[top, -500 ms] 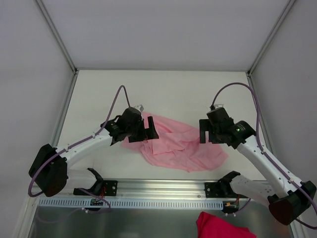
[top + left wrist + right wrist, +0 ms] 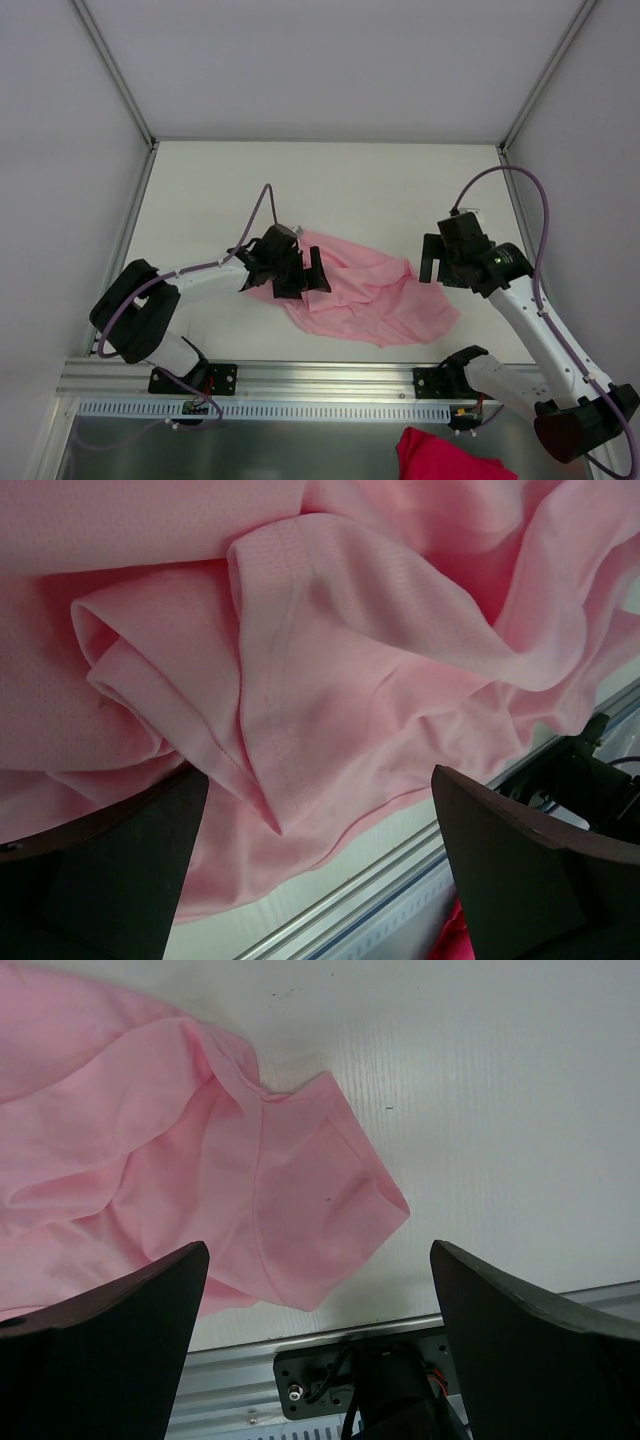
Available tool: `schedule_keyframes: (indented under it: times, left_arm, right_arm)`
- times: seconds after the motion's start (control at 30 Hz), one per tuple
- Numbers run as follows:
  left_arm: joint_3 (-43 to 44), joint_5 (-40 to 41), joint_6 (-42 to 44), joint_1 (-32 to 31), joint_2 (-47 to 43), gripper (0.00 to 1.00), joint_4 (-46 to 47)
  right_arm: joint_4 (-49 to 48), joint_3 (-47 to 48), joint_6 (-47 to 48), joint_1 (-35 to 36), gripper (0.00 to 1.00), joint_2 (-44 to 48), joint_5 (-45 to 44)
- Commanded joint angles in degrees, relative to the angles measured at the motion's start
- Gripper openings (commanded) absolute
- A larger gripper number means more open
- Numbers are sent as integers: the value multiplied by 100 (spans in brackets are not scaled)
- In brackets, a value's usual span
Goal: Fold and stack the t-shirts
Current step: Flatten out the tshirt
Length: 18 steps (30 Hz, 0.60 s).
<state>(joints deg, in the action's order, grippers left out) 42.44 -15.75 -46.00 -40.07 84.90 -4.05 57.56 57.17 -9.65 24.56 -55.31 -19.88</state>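
One thin pale-pink fabric t-shirt (image 2: 370, 295) lies crumpled, unfolded, nothing stacked; my left gripper (image 2: 302, 280) and right gripper (image 2: 442, 272) hover at its edges, fingers apart, empty

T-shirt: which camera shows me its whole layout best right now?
The top view: nearly all of the crumpled t-shirt shows, lying on the table. The left wrist view shows only close-up folds and a hem. The right wrist view shows just one sleeve and nearby fabric.

Crumpled pale-pink t-shirt (image 2: 370, 295) on table
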Motion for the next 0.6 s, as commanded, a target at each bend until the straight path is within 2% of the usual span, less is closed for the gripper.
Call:
schedule_keyframes:
  times: [0.0, 0.07, 0.13, 0.17, 0.2, 0.27, 0.3, 0.4, 0.57]
  left_arm:
    - [54, -288, -67, -35, 228, 97, 361]
    - [115, -262, -15, -44, 316, 96, 362]
    - [247, -236, 47, -44, 474, 84, 335]
    - [300, -236, 82, -44, 527, 73, 300]
    - [431, -236, 100, -44, 588, 53, 204]
    - [537, -157, 178, -79, 519, 37, 90]
    - [651, -96, 214, -106, 458, 22, -76]
    - [879, 247, 363, -132, 203, 0, -472]
    - [1170, 870, 600, -132, -315, 0, -1044]
  right_arm:
    - [185, 488, -64, -30, 100, 196, 46]
    - [291, 628, 15, -30, 100, 222, 19]
    - [352, 813, 77, -30, 100, 249, -16]
    - [335, 840, 95, -30, 100, 257, -7]
    - [317, 849, 121, -30, 100, 266, 1]
    - [282, 805, 148, -39, 100, 240, 80]
    - [265, 700, 148, -39, 100, 231, 115]
    - [89, 323, 69, -30, 100, 266, 370]
    - [-192, -74, -63, -30, 100, 302, 582]
